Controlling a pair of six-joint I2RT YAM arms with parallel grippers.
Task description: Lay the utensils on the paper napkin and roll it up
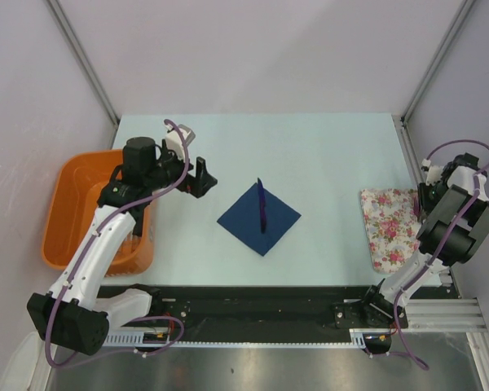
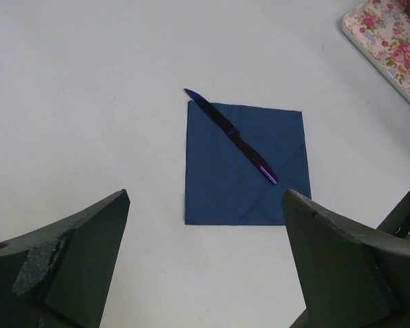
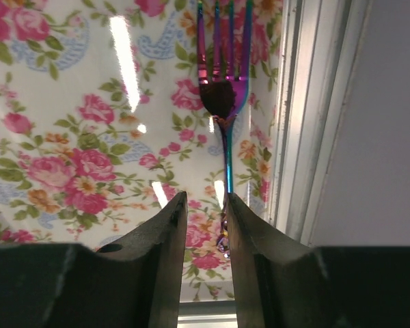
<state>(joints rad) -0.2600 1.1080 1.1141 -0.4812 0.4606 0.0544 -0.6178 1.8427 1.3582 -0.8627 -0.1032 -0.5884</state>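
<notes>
The navy paper napkin (image 1: 259, 218) lies as a diamond at the table's middle, and it also shows in the left wrist view (image 2: 246, 164). One thin purple utensil (image 1: 262, 204) lies across it (image 2: 236, 137), its tip past the napkin's far corner. My left gripper (image 1: 202, 177) is wide open and empty, left of the napkin (image 2: 205, 198). A purple fork (image 3: 223, 89) lies on the floral-print white tray (image 3: 89, 137). My right gripper (image 3: 206, 198) stands over it with jaws narrowly apart. The fork's handle runs between them, against the right finger (image 3: 260, 253).
An orange basin (image 1: 85, 204) stands at the table's left edge beside the left arm. The floral tray (image 1: 389, 226) lies at the right edge, next to a metal frame rail (image 3: 297, 116). It also shows at the top right of the left wrist view (image 2: 389, 41).
</notes>
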